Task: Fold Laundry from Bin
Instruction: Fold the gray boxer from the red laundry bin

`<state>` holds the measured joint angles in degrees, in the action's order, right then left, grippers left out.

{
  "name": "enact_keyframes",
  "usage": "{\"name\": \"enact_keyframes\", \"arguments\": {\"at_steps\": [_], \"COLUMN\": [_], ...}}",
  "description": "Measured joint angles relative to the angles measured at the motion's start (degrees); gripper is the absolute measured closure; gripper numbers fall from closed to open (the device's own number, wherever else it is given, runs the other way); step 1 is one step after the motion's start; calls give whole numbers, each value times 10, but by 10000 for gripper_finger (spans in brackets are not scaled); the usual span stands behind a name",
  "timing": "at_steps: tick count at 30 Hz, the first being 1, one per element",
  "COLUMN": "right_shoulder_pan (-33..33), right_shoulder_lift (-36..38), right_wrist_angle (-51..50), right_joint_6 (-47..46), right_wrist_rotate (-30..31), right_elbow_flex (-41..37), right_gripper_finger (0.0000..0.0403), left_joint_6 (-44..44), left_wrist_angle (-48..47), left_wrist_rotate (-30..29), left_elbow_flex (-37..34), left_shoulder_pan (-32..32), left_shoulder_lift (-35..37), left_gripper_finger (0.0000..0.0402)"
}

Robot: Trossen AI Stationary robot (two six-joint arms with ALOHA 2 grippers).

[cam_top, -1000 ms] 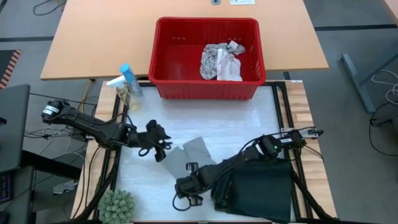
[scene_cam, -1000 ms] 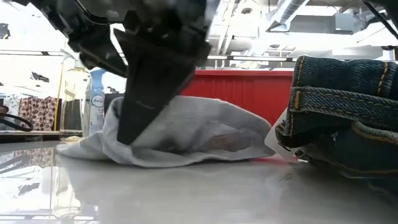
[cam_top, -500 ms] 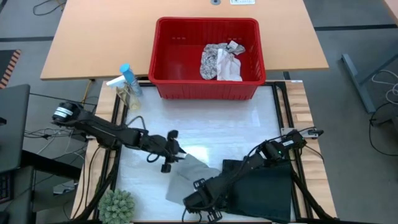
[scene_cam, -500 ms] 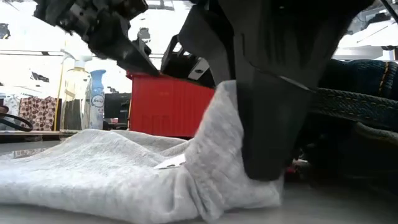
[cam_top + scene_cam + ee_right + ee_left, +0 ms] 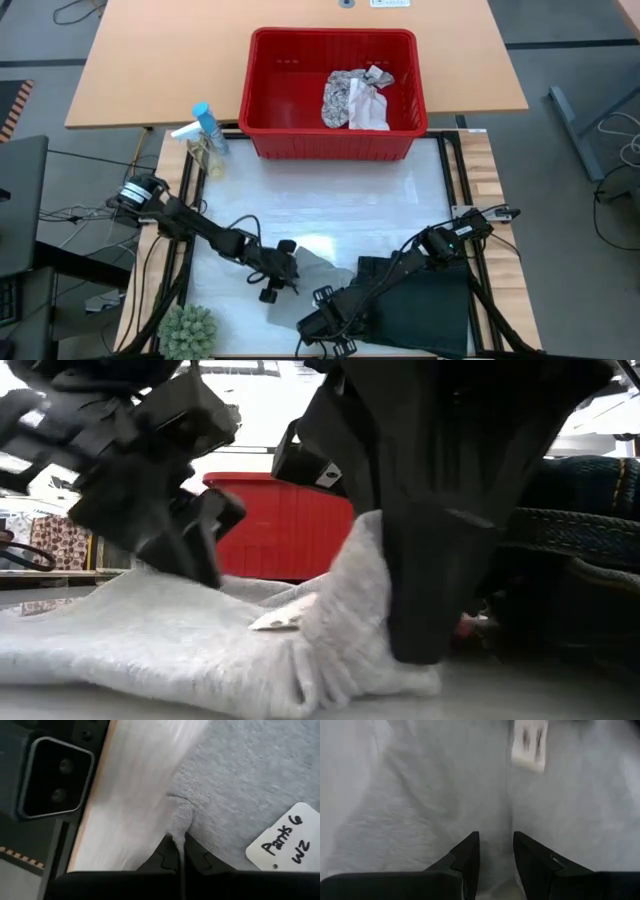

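The bin [image 5: 335, 140] sits behind the grey cloth [image 5: 318, 272], with the dark garment [image 5: 420, 305] right of it.

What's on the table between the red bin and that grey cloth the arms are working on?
Nothing. In the high view the white table is bare from the bin to the grey cloth. The spray bottle stands off to the side.

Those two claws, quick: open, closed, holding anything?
Left gripper: open, fingers either side of a ridge in the grey cloth, not clamped.
Right gripper: shut on the grey cloth's edge.
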<state>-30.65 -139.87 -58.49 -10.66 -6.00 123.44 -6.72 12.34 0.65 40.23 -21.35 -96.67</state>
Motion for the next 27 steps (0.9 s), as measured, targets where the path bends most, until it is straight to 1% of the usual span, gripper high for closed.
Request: {"name": "enact_keyframes", "arguments": {"at_steps": [3, 6, 10, 15, 19, 27], "right_shoulder_pan": [6, 15, 34, 61, 76, 91], "right_shoulder_lift": [0, 0, 0, 0, 0, 0], "right_wrist_angle": [2, 3, 6, 0, -28, -85], "right_joint_6": [4, 10, 22, 46, 66, 113], "right_wrist_rotate": [3, 17, 26, 29, 29, 29], "right_elbow_flex": [0, 0, 0, 0, 0, 0], "right_gripper_finger": [381, 381, 381, 381, 381, 381], "left_joint_6": [-19, -58, -107, -167, -222, -283], "left_wrist_angle": [-35, -64, -91, -115, -143, -238], "left_wrist_rotate": [-16, -26, -38, -71, -102, -161], "left_elbow_flex": [2, 5, 5, 5, 5, 0], "left_shoulder_pan": [-3, -3, -4, -5, -4, -2], "left_shoulder_lift": [-18, -28, -29, -26, -19, 25], "left_gripper_finger": [294, 295, 295, 295, 295, 295]}}
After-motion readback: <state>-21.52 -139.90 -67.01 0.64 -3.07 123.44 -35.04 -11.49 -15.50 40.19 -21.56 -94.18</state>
